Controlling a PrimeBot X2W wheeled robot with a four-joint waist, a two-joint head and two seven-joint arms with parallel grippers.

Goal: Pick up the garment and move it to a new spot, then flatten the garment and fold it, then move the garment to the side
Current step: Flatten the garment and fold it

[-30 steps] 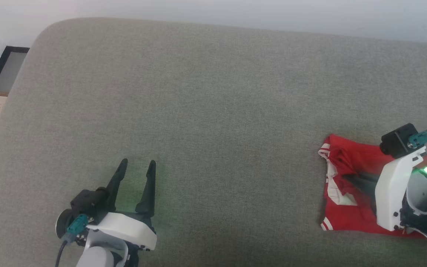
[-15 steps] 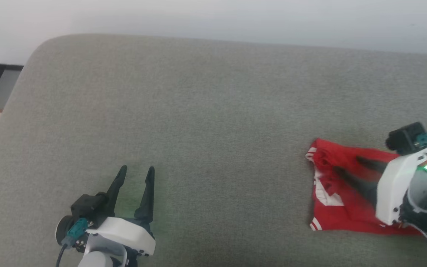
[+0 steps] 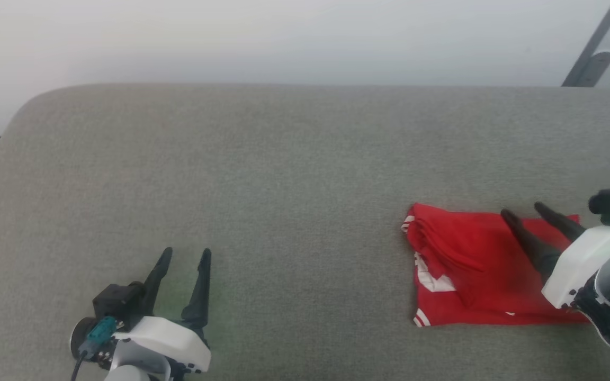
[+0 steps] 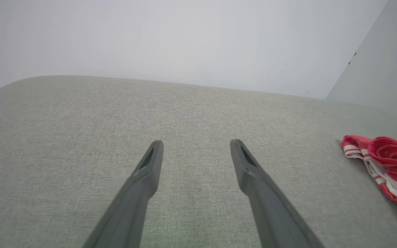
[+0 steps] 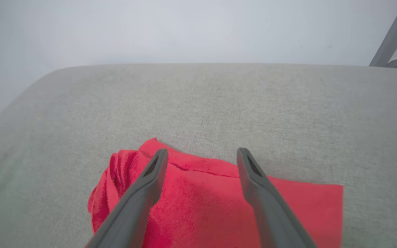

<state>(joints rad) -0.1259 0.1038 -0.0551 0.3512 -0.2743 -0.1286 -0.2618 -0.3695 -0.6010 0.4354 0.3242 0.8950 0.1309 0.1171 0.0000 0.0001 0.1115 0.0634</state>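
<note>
The garment (image 3: 474, 270) is a red shirt with white striped trim, folded into a rough rectangle on the right part of the grey cushion; its left edge is bunched. My right gripper (image 3: 523, 211) hovers over its right half, open, fingers apart and holding nothing. In the right wrist view the garment (image 5: 205, 203) lies under the spread fingers of that gripper (image 5: 200, 151). My left gripper (image 3: 186, 252) stands open over bare cushion at the lower left, far from the shirt. The left wrist view has that gripper (image 4: 195, 143) open and the garment's striped edge (image 4: 386, 162) at far right.
The grey cushion (image 3: 262, 174) spans the whole scene, its far edge against a pale wall. A grey metal leg (image 3: 591, 53) slants at the upper right. Wide bare cushion lies between the two grippers.
My right gripper has opened and let go of the garment, then lifted back off it. The head camera has tilted, shifting the whole scene down and left. The left arm holds still.
</note>
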